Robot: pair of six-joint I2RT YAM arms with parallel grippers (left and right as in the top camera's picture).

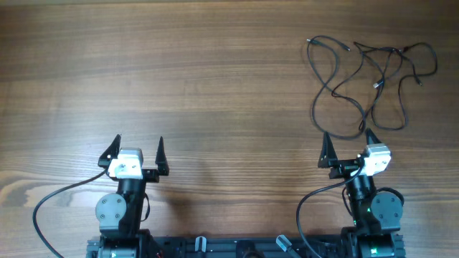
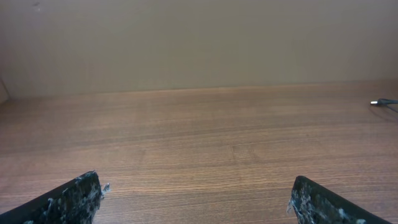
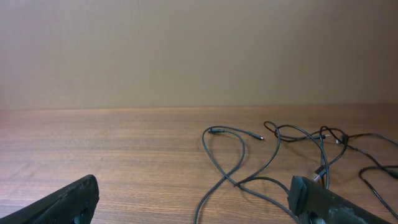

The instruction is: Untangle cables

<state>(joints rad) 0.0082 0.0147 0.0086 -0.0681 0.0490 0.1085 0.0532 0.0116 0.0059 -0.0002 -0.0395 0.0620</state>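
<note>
The cables [image 1: 366, 79] are thin black cords lying in loose crossing loops at the far right of the wooden table. In the right wrist view the cables [image 3: 239, 158] spread ahead, with one loop running between the fingers. My right gripper [image 1: 349, 140] stands open just short of the nearest loop, holding nothing. My left gripper [image 1: 140, 148] is open at the near left, far from the cords, over bare wood. Only one plug end [image 2: 376, 102] of a cable shows at the right edge of the left wrist view.
The wooden table [image 1: 201, 79] stretches wide to the left of the cords. Thicker black arm wires [image 1: 54, 204] curl beside both arm bases at the near edge. A plain beige wall [image 3: 186, 50] stands behind the table.
</note>
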